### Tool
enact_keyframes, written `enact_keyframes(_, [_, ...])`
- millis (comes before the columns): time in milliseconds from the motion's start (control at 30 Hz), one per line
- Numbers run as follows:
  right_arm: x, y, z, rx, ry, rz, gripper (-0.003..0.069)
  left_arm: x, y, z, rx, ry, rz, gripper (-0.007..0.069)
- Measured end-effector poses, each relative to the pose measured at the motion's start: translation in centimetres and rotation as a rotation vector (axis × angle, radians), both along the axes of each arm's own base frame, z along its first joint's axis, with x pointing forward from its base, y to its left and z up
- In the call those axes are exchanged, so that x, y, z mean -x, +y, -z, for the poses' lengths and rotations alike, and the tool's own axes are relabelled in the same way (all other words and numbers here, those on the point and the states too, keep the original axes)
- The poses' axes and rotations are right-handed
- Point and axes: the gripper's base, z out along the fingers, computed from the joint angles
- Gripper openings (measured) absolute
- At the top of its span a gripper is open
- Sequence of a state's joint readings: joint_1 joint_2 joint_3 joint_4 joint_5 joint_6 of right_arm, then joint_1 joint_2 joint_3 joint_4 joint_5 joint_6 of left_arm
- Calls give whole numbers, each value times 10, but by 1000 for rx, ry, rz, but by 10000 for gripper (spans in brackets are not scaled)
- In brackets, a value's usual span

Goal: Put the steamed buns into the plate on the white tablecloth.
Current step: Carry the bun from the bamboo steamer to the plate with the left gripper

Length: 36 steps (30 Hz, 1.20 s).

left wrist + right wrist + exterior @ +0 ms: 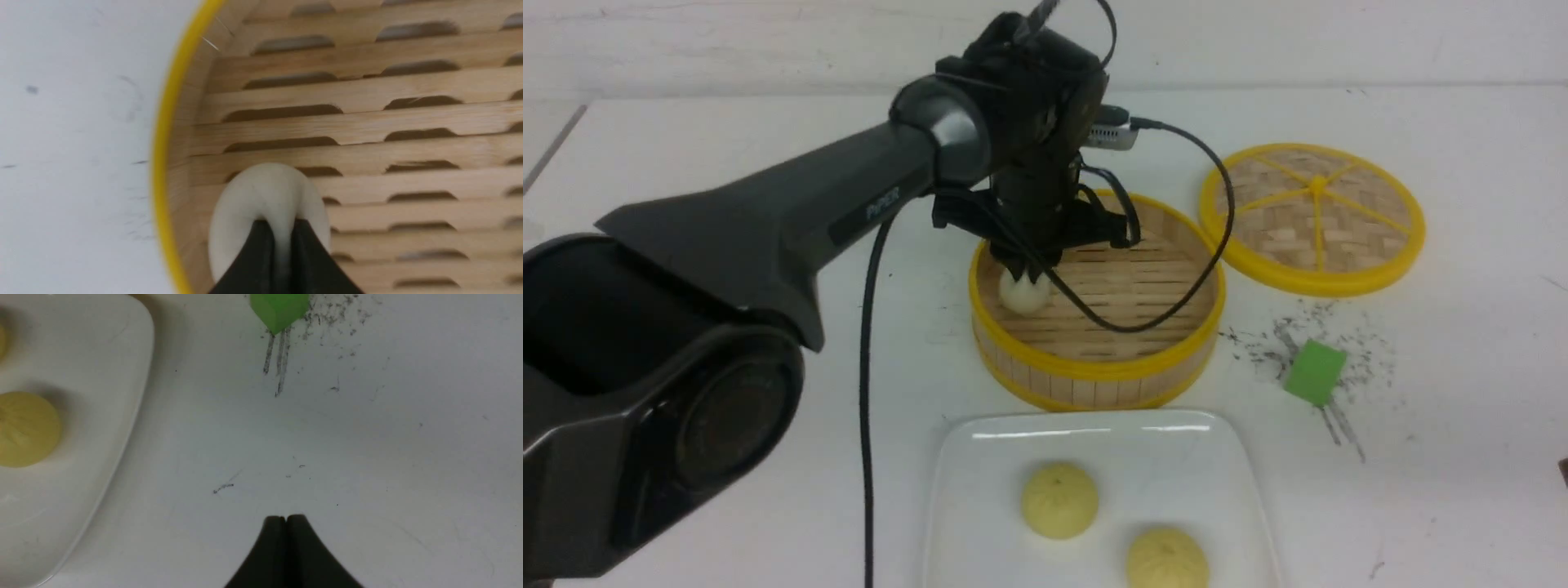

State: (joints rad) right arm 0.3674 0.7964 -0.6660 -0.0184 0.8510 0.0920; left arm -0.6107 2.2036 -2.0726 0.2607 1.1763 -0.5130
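The left end effector (282, 223) pinches the white bun (261, 192) inside the steamer (1094, 369); two yellow buns (1059, 500) sit on the plate (980, 465); the right end effector (286, 517) is pressed together; the arm (792, 212) reads "PiPER".

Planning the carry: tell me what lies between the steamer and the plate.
Nothing. The front view shows no strip of white tablecloth between the steamer and the plate.

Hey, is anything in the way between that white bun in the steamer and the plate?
Only the steamer itself, by its near wall. The white bun, pinched by the left tool, sits below the rim, so it likely has to be lifted over. The plate has free room behind its two yellow buns.
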Motion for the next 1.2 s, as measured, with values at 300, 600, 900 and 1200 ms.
enact_keyframes(300, [0, 0, 0, -2, 1, 0, 1, 64, 44, -191, 110, -389, 163, 27])
enact_keyframes(600, [0, 0, 0, -3, 1, 0, 4, 163, 71, -171, 244, -126, 254, 29])
enact_keyframes(900, [1, 2, 0, -25, 12, 1, 11, 187, 74, -12, 153, 173, 109, 38])
enact_keyframes(1200, [1, 3, 0, -39, 14, 2, 17, 172, 65, 29, 178, 145, 32, 138])
